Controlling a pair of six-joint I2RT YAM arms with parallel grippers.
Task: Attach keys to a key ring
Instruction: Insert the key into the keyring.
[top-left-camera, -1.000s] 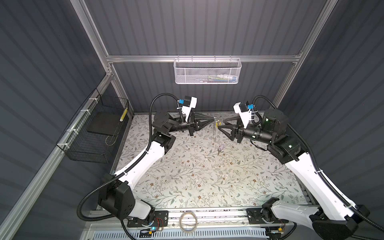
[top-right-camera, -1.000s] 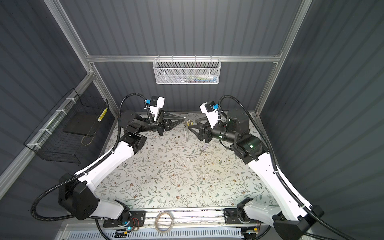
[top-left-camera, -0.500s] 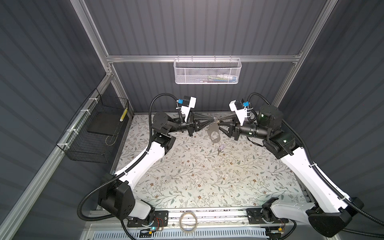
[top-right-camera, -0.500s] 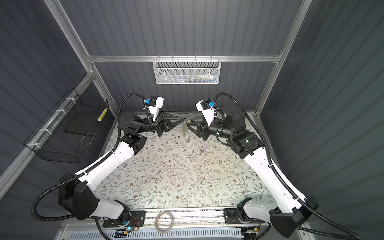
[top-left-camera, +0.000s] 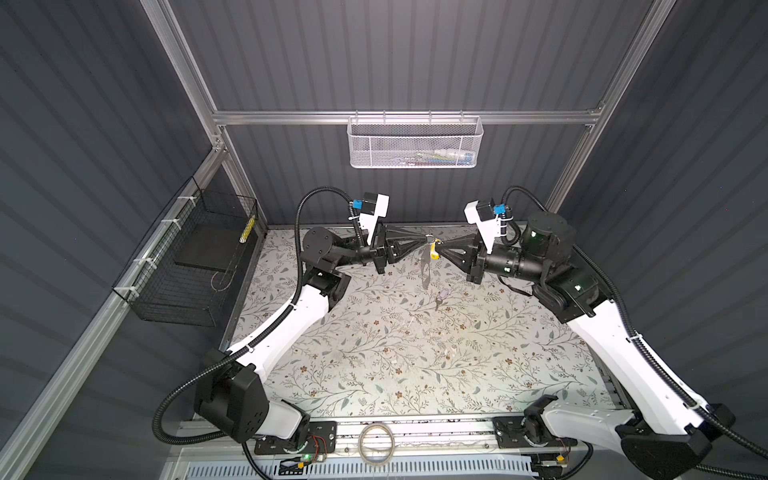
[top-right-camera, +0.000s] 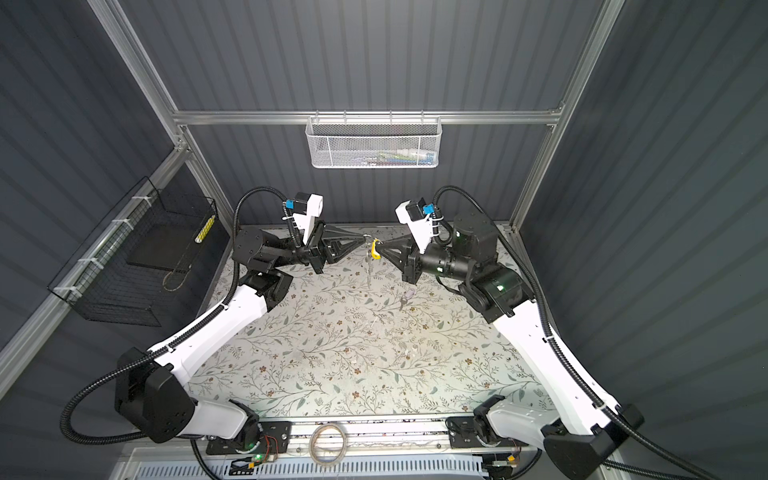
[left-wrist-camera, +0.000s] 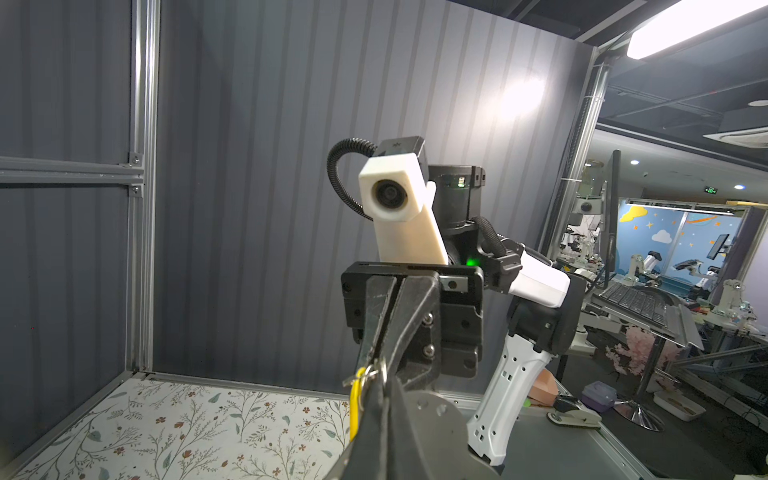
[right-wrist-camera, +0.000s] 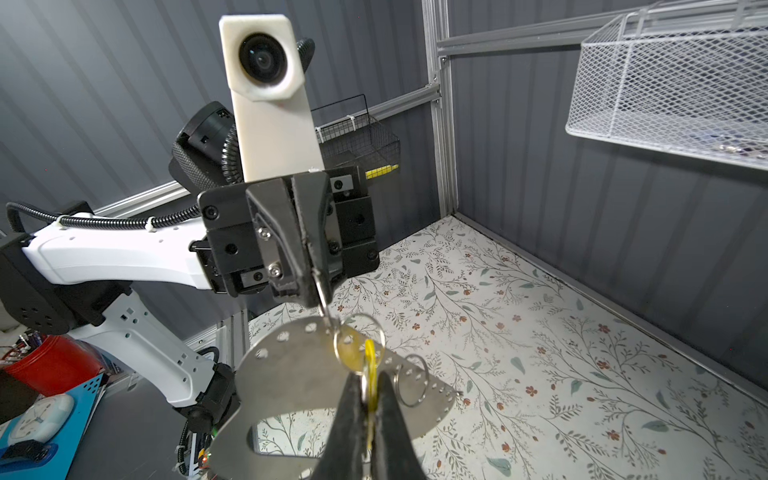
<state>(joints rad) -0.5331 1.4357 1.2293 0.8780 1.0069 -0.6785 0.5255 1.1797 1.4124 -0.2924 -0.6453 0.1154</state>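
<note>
I am pinching a small wire ring with my left gripper, jaws pressed together, and the key ring is hanging from it above the far part of the table. My right gripper is clamping the yellow key close against the key ring. The lilac key is lying on the table below, apart from both grippers.
</note>
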